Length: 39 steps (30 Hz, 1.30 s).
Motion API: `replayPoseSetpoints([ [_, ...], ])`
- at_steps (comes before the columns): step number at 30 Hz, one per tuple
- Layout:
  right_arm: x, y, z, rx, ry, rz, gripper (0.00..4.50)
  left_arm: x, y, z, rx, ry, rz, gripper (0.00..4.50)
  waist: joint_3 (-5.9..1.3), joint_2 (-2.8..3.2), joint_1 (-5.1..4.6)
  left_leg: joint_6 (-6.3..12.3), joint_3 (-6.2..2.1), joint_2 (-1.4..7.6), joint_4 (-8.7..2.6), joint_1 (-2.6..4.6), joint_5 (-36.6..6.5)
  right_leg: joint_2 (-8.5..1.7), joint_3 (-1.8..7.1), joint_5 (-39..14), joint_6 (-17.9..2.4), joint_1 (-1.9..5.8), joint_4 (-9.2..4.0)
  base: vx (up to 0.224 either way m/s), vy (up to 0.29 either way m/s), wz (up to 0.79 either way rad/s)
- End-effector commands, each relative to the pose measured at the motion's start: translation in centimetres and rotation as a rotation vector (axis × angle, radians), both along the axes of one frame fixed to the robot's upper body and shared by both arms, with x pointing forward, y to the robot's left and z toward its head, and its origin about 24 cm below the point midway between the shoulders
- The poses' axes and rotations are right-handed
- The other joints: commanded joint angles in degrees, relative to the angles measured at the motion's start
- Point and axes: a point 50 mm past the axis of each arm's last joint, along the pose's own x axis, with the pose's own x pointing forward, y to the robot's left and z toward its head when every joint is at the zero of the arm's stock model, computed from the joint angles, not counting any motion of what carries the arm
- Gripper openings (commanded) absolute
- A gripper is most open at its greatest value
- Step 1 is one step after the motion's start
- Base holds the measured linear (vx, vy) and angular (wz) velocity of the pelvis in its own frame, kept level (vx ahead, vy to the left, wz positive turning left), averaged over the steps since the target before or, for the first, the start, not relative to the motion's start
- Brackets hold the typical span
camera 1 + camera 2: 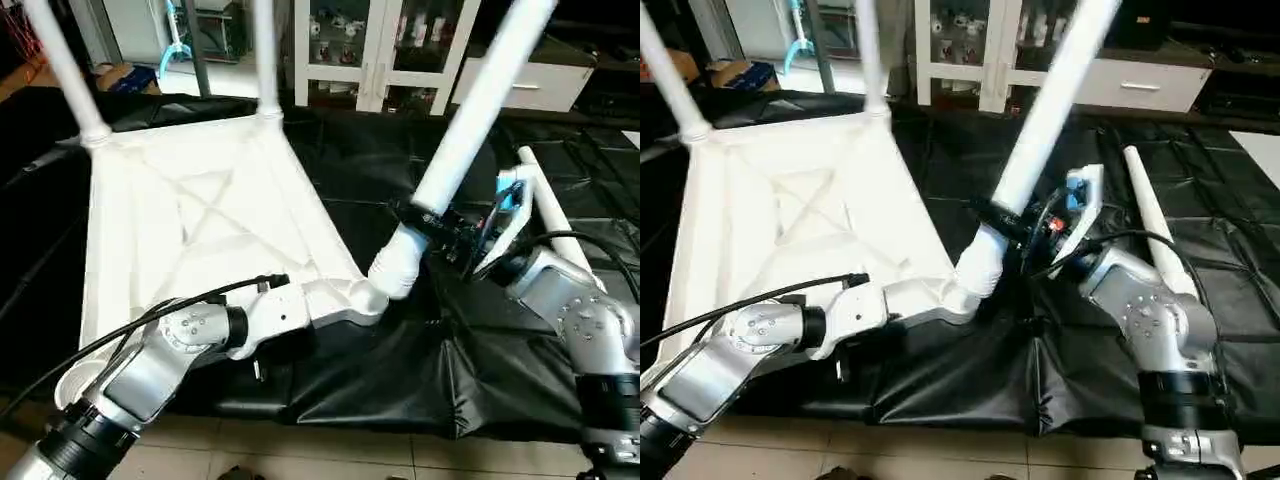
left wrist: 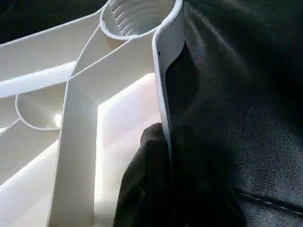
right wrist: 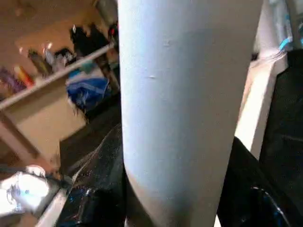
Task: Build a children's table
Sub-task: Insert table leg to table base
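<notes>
The table top [image 1: 190, 215] is seen upside down on a black sheet [image 1: 400, 370], with two legs [image 1: 262, 55] standing in its far corner sockets. From the head views, the left gripper [image 1: 300, 305] is seen at the near edge of the top, and a third leg [image 1: 470, 120] is held tilted at the near right corner by the right gripper [image 1: 440, 228]. A fourth leg [image 1: 1155, 235] lies on the sheet beyond the right arm. In the left wrist view, black fingers [image 2: 147, 189] are seen pinched shut on the top's thin rim, below an empty threaded socket [image 2: 139, 16]. In the right wrist view, the gripped leg is shown close up between the jaws.
</notes>
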Motion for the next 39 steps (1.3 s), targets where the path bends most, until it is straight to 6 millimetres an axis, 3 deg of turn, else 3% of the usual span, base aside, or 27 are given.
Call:
replayPoseSetpoints([
  [1,0.3,0.0,0.1,-0.057,-0.057,0.001,1.81,-0.7,-1.0,-0.6,-0.022,0.018,-0.053,0.0,-2.11,-0.76,-0.55,0.92,-0.75,1.88,-4.77,0.75,-10.99,-2.02,1.97,-14.95,-10.1,1.28,-4.34,0.0,0.0,0.0],
  [19,0.8,1.7,-3.4,-0.107,-0.12,-0.025,1.81,-0.7,-1.4,-0.3,-0.04,0.022,-0.089,0.0,-1.74,-0.72,-0.65,0.99,-0.8,2.2,-5.33,0.62,-12.94,-2.26,2.16,-18.5,-9.63,0.99,-4.8,0.0,0.0,0.0],
  [31,0.9,2.3,-4.0,-0.22,-0.188,0.049,1.81,-0.8,-1.5,-0.4,-0.033,0.025,-0.095,0.0,-1.55,-0.91,-0.72,1.17,-0.82,2.35,-5.58,0.46,-13.41,-2.36,2.27,-19.67,-9.34,0.94,-4.96,0.0,0.0,0.0],
  [39,0.3,3.5,-4.4,-0.318,-0.274,0.146,1.81,-0.9,-1.4,-0.5,-0.027,0.032,-0.097,0.0,-1.24,-0.95,-0.96,0.62,-1.01,2.45,-5.91,0.46,-16.15,-2.51,2.37,-23.44,-8.25,0.69,-5.42,0.0,0.0,0.0],
])
